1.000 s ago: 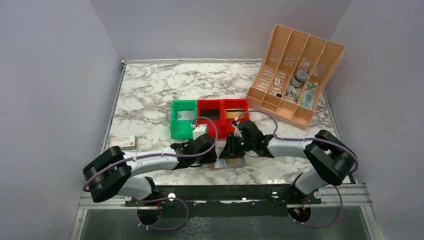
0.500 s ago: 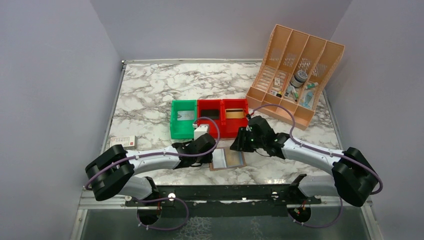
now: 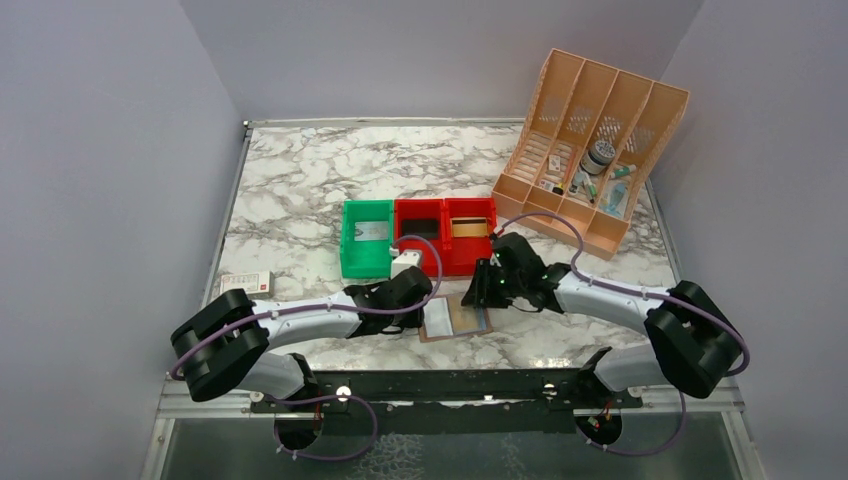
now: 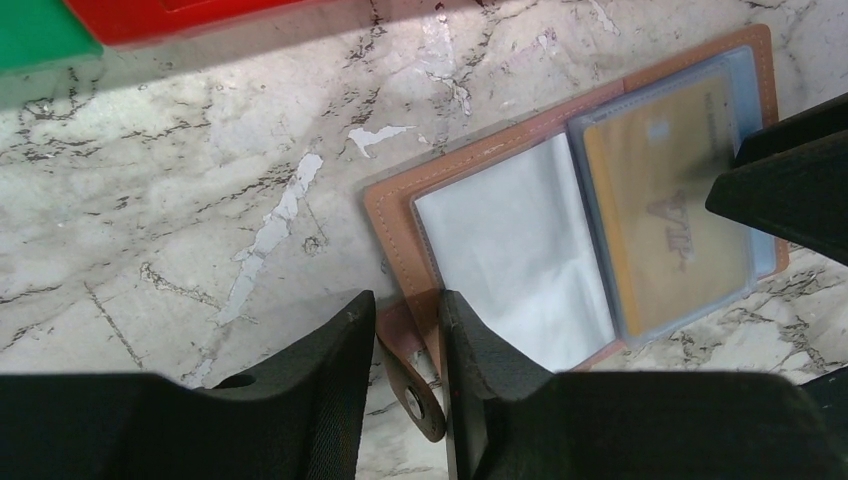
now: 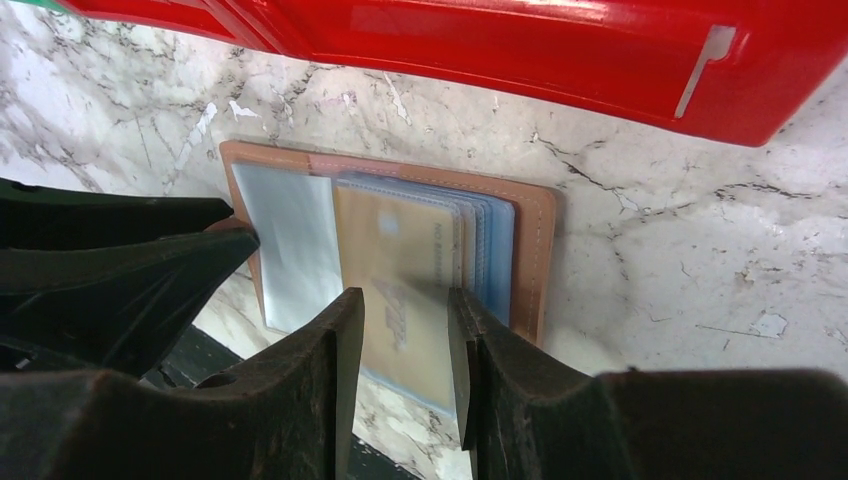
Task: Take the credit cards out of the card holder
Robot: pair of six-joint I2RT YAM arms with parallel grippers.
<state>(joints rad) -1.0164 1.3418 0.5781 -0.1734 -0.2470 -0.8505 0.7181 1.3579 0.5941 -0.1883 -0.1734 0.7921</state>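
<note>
The card holder (image 3: 458, 320) lies open on the marble near the front edge, a brown wallet with clear pocket panels (image 4: 500, 250). Its right pocket stack holds the yellow-gold card (image 4: 660, 220), also visible in the right wrist view (image 5: 400, 250). No dark grey card shows in the holder. My left gripper (image 3: 424, 312) is closing on the holder's left edge and snap strap (image 4: 408, 330). My right gripper (image 3: 478, 293) hovers over the right half, its jaws slightly apart above the yellow card (image 5: 405, 320), holding nothing.
A green bin (image 3: 366, 238) and two red bins (image 3: 443, 235) stand just behind the holder; the right one has a flat tan thing in it. A peach file organizer (image 3: 590, 150) is at the back right. A small white-red box (image 3: 245, 283) lies at the left.
The right gripper pulled back to the right off the holder, then came back toward its right half. The left gripper stayed on the holder's left edge.
</note>
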